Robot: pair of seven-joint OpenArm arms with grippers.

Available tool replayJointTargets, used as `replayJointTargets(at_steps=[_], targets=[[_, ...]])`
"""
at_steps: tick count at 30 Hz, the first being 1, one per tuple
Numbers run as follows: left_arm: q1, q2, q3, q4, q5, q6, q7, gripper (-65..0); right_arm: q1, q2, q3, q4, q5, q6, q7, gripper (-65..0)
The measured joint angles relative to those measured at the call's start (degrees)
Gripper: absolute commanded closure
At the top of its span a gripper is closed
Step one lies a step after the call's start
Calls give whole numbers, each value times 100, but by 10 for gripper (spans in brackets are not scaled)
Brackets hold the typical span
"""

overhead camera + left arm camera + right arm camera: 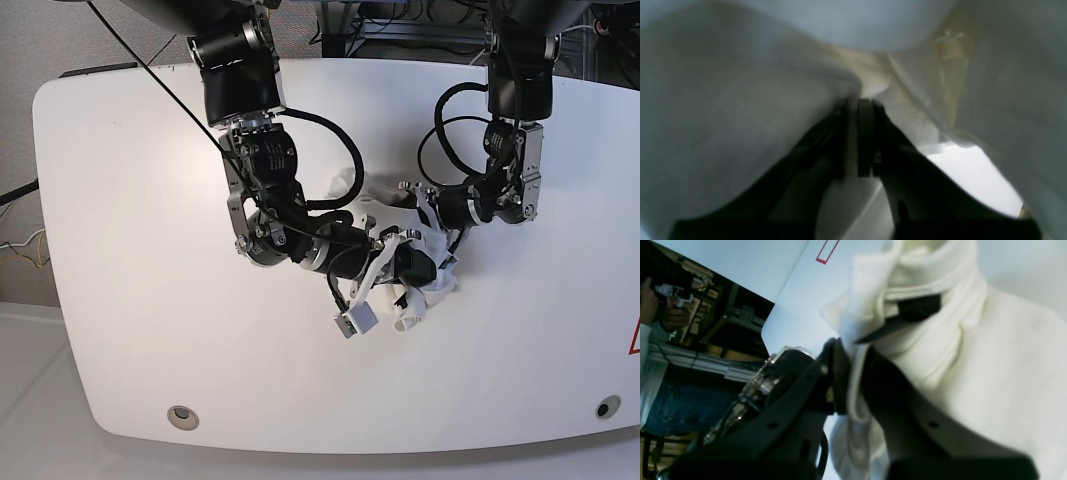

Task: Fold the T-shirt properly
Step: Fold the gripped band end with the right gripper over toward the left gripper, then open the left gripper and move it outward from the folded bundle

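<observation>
The white T-shirt (432, 284) is bunched up in the middle of the table between both arms. My left gripper (858, 103) is shut on a fold of the white cloth, which drapes close around it; a faint yellow print (950, 50) shows through the cloth. My right gripper (853, 353) is shut on another fold of the T-shirt (973, 373), just below the small black tag (917, 306). In the base view the right gripper (412, 262) and the left gripper (428, 208) are close together, and most of the shirt is hidden by them.
The white tabletop (150, 250) has a red mark (635, 335) at its right edge and two holes (180, 415) near the front. A red outline (826, 251) shows on the table. A person (653, 340) stands beyond the table edge.
</observation>
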Motion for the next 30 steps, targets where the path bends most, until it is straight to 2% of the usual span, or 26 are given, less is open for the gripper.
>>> replayJointTargets(at_steps=[6, 8, 14, 18, 30], targets=[[-2, -2, 0, 0, -2, 0, 0, -61, 11, 2, 0, 0, -2, -2, 11, 0], [-4, -20, 2, 2, -13, 0, 0, -93, 11, 0, -4, 0, -2, -2, 9, 0], [17, -96, -74, 140, -81, -90, 151, -269, 11, 2, -4, 0, -4, -2, 11, 0], [59, -85, -358, 472, 105, -79, 455, -331, 11, -11, -4, 0, -2, 0, 9, 0], [133, -131, -1012, 1342, 597, 136, 1530, -340, 11, -11, -4, 0, 4, 2, 11, 0]])
